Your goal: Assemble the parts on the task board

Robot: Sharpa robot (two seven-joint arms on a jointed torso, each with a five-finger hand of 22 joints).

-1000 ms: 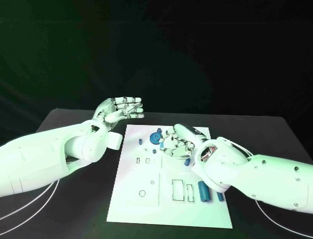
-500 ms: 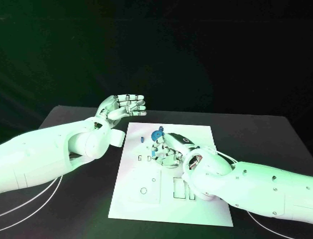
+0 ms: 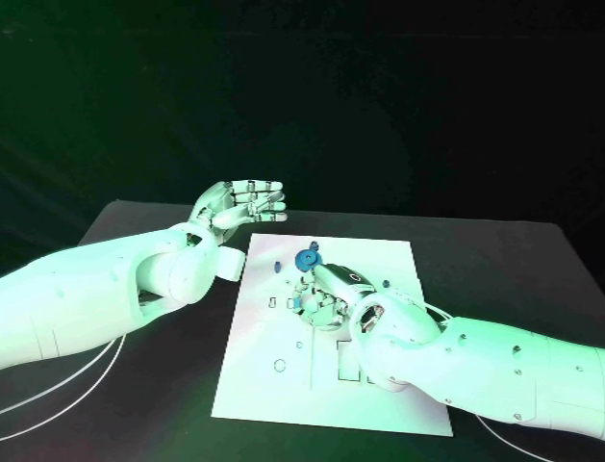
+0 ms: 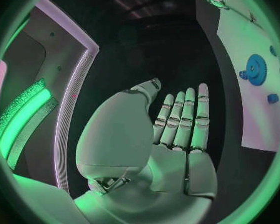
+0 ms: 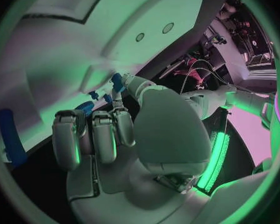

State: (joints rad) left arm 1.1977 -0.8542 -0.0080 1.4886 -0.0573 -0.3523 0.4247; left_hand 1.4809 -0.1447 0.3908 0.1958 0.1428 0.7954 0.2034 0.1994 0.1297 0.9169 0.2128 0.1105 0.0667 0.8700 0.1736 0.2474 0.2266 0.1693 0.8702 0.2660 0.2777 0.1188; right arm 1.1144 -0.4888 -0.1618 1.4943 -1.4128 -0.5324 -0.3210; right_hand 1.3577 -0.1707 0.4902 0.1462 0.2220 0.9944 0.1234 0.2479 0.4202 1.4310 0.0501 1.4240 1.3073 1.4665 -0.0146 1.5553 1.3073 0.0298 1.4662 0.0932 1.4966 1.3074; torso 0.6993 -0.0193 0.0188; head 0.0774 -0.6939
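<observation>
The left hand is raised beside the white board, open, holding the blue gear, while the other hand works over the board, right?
Not quite: the left hand holds nothing. The left wrist view shows its palm bare, fingers straight, and the blue gear lying on the task board. The right hand is indeed over the board.

white arms point(image 3: 66, 298), silver hand point(image 4: 177, 129), thin cables point(image 3: 53, 395)

right hand point(image 3: 333, 294) hides task board point(image 3: 386, 260) middle | its grasp unclear
</observation>
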